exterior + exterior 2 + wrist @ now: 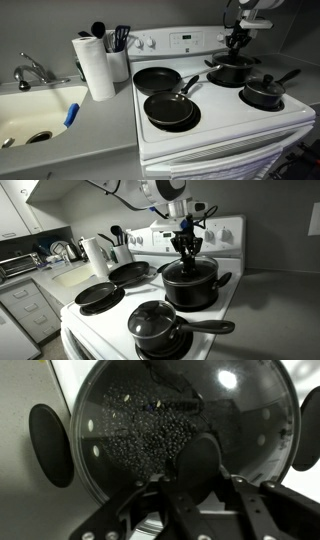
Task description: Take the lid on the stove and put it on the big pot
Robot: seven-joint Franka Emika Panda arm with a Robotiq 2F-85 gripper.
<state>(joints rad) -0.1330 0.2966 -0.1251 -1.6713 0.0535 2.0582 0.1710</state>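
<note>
Lid [188, 270] (on big pot [192, 292]) sits directly beneath the jaws.

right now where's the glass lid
The lid is atop the big pot on the stove's back burner, under the claw, behind the saucepan in an exterior view.

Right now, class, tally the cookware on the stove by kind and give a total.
Frying pans: 2
Pots: 2
Glass lids: 2
Total: 6
</note>
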